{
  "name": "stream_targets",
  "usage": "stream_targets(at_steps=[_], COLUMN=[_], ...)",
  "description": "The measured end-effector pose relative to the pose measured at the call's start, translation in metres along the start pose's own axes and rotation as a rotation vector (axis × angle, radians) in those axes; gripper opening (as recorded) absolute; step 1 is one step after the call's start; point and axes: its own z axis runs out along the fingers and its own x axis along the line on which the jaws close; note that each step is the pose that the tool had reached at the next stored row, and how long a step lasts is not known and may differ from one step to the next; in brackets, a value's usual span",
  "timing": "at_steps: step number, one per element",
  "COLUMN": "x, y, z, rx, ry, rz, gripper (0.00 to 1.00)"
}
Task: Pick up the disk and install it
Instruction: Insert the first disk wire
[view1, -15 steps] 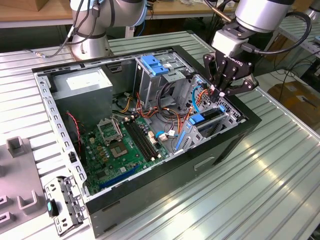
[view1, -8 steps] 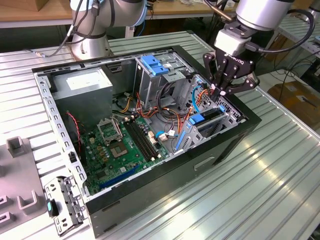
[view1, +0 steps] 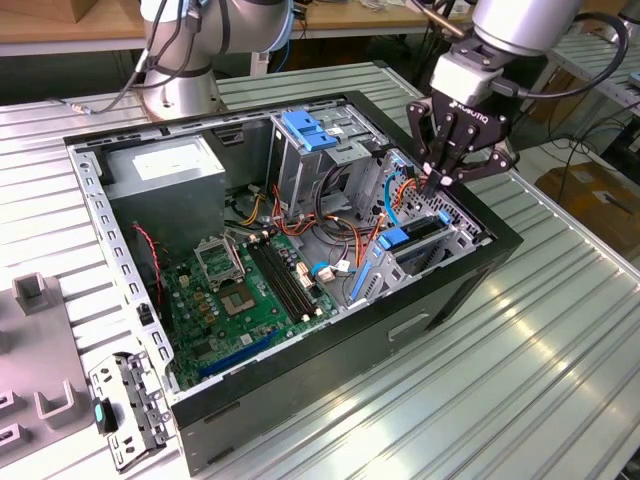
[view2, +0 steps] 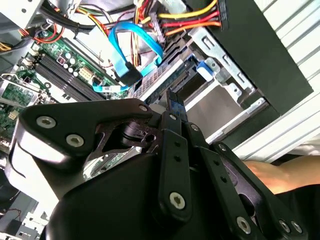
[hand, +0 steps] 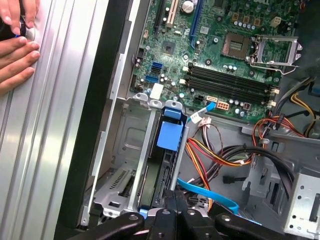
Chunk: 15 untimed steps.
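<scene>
Black linkage of the pincer (view2: 172, 100) looms closest in both wrist views, its two fingers drawn together to a narrow point with nothing that I can see caught between them. From where I stand that looks less like a grip than a closed tip made for pressing. Just ahead of that tip sits the disk (hand: 169, 145), standing on edge inside the metal drive cage (hand: 120, 165), its blue rail end facing away from the pincer toward the motherboard (hand: 220, 45). It seems well down in its slot, the cage walls holding it upright on both sides. Whether the fingertips actually touch its near edge I can't make out. In the exterior view the pincer (view1: 437, 182) comes down steeply over the corner of the open case (view1: 400, 330), with the disk (view1: 415, 232) off to one side of it. A blue data cable (hand: 205, 192) and a bundle of coloured power wires (hand: 215, 155) lie close beside the pincer, loose and unplugged as far as I can tell. Well off to the other side, outside the case wall, a person's hand (hand: 15, 50) rests on the ribbed table (hand: 55, 125).
</scene>
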Motion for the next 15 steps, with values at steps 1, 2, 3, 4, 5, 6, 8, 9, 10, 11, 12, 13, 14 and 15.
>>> stream_targets(at_steps=[1, 2, 3, 4, 5, 6, 8, 9, 10, 11, 12, 13, 14, 15], x=[-0.0007, -0.0016, -0.0024, -0.0032, -0.0042, -0.0049, -0.0049, -0.0050, -0.0051, -0.0051, -0.0051, -0.0051, -0.0053, -0.0059], y=[-0.0013, -0.0028, -0.0041, -0.0054, -0.0070, -0.0082, -0.0090, -0.0091, -0.0091, -0.0091, -0.0091, -0.0091, -0.0092, -0.0098], z=[0.0000, 0.0000, -0.0001, -0.0001, -0.0002, -0.0001, -0.0004, -0.0013, -0.0028, -0.0038, -0.0040, -0.0040, -0.0042, -0.0044], rx=[0.0000, 0.0001, 0.0001, 0.0002, 0.0003, 0.0004, 0.0019, 0.0026, 0.0031, 0.0036, 0.0040, 0.0043, 0.0045, 0.0046], ry=[0.0000, 0.0000, 0.0000, 0.0000, 0.0000, 0.0000, -0.0002, -0.0002, -0.0002, -0.0004, -0.0007, -0.0008, -0.0006, -0.0003], rz=[-0.001, -0.003, -0.005, -0.007, -0.010, -0.013, -0.061, -0.083, -0.099, -0.111, -0.122, -0.132, -0.139, -0.146], gripper=[0.11, 0.11, 0.11, 0.11, 0.11, 0.11, 0.11, 0.11, 0.11, 0.11, 0.11, 0.11, 0.11, 0.11])
